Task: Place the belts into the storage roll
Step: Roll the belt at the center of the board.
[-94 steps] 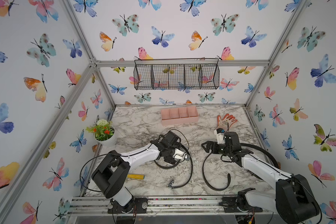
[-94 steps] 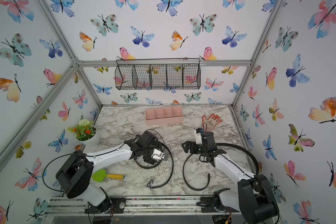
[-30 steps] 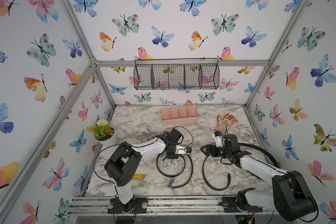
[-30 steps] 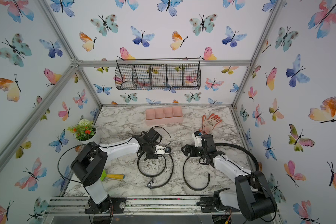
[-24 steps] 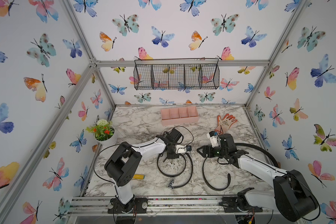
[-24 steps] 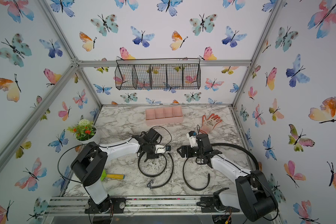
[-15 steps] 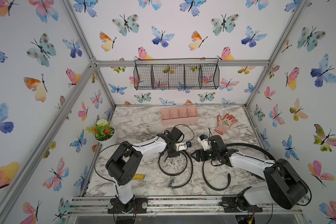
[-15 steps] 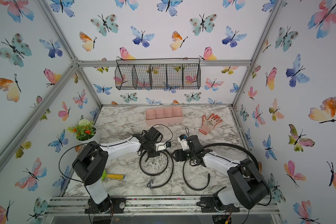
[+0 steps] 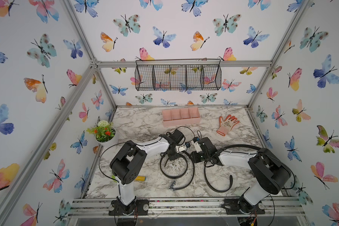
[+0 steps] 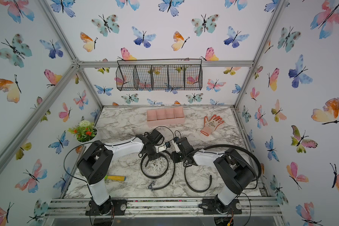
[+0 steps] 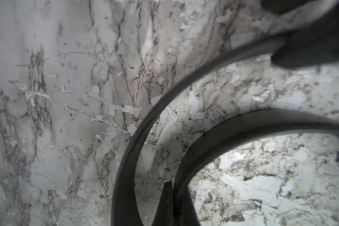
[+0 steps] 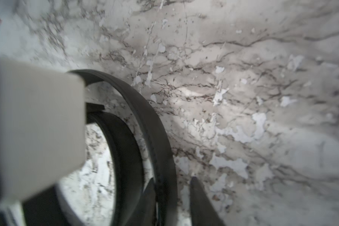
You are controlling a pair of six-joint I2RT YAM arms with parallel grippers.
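Observation:
A black belt (image 9: 172, 176) with a metal buckle (image 9: 171, 186) lies coiled mid-table. My left gripper (image 9: 172, 156) (image 11: 174, 193) is shut on its inner coil (image 11: 223, 129). My right gripper (image 9: 193, 156) (image 12: 172, 185) straddles the outer turn (image 12: 155, 125) of that belt. One finger touches the strap, the other stands a little off it, so the jaws are open. A second belt (image 9: 217, 187) curves on the table by the right arm. The pink storage roll (image 9: 181, 122) (image 10: 165, 121) stands at the back with nothing in its compartments.
An orange and white glove (image 9: 226, 124) lies at the back right. A flower pot (image 9: 104, 134) stands at the left edge. A yellow-handled tool (image 9: 140, 178) lies by the left arm's base. A black wire basket (image 9: 177, 77) hangs on the back wall.
My right arm has swung left from the second belt to the coiled one, and its jaws have narrowed around the outer turn. The left gripper has come down and shut on the inner coil.

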